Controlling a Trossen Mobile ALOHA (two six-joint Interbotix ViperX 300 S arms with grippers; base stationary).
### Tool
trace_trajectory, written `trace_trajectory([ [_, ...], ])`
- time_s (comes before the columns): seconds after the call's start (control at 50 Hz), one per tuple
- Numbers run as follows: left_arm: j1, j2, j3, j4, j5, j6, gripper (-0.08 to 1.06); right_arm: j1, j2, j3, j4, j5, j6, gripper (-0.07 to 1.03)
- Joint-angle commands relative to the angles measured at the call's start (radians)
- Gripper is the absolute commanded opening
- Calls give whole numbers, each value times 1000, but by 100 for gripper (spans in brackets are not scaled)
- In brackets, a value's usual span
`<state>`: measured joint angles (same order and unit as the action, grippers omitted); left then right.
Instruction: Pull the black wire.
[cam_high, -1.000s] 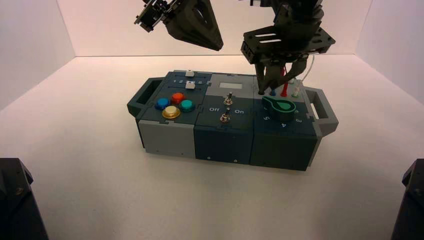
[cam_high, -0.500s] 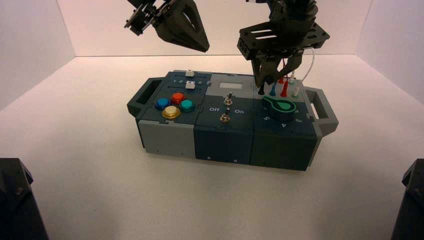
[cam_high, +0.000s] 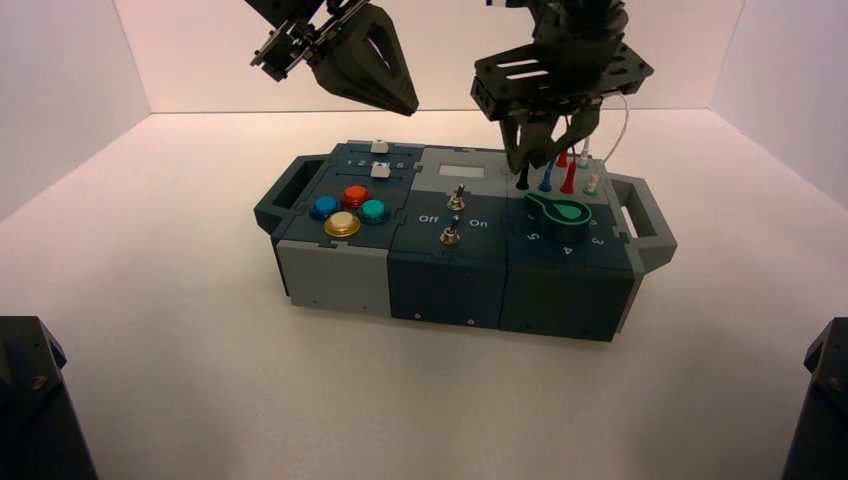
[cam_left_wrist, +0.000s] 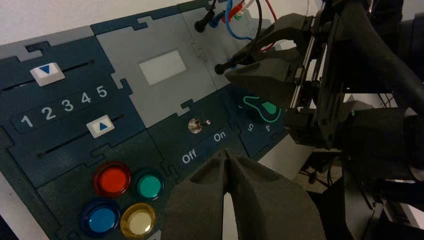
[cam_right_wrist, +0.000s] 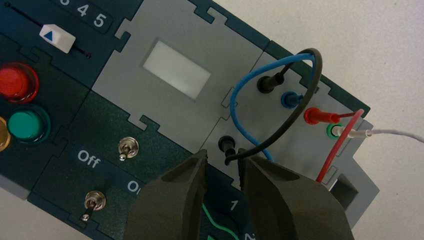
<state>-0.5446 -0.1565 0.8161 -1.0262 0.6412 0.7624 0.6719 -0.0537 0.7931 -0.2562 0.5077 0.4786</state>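
Right wrist view: the right gripper (cam_right_wrist: 224, 151) is at the box's right-hand panel, its two fingers standing apart with the near plug (cam_right_wrist: 227, 144) of the black wire (cam_right_wrist: 295, 117) between their tips; the claw is not clenched, and whether either finger touches the wire, I cannot tell. Both of the wire's black plugs sit in the grey wire panel, the far plug (cam_right_wrist: 270, 83) near the box's back edge, and the dark cable loops up between them. Blue wire (cam_right_wrist: 240, 86) arches close beside it, with the red wire (cam_right_wrist: 340, 145) and white wire (cam_right_wrist: 400, 132) farther right. In front of that panel lies the green-marked knob (cam_high: 563, 215). The left gripper (cam_left_wrist: 225, 153) hangs above the box (cam_high: 448, 290), toward its left side, fingertips together and holding nothing. Below it are the four round buttons (cam_high: 348, 210).
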Motion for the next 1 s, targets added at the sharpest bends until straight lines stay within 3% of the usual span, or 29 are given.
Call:
trace_trajectory([
  [0.02, -2, -11, -31, -2, 14, 6, -3, -2, -5, -29, -6, -5, 3, 34],
  [0.66, -2, -11, -40, -2, 40, 8, -3, -12, 25, -60, -54, 29, 3, 34],
  [1.0, -2, -14, -44, -3, 43, 8, -3, -14, 34, -61, -52, 31, 3, 34],
])
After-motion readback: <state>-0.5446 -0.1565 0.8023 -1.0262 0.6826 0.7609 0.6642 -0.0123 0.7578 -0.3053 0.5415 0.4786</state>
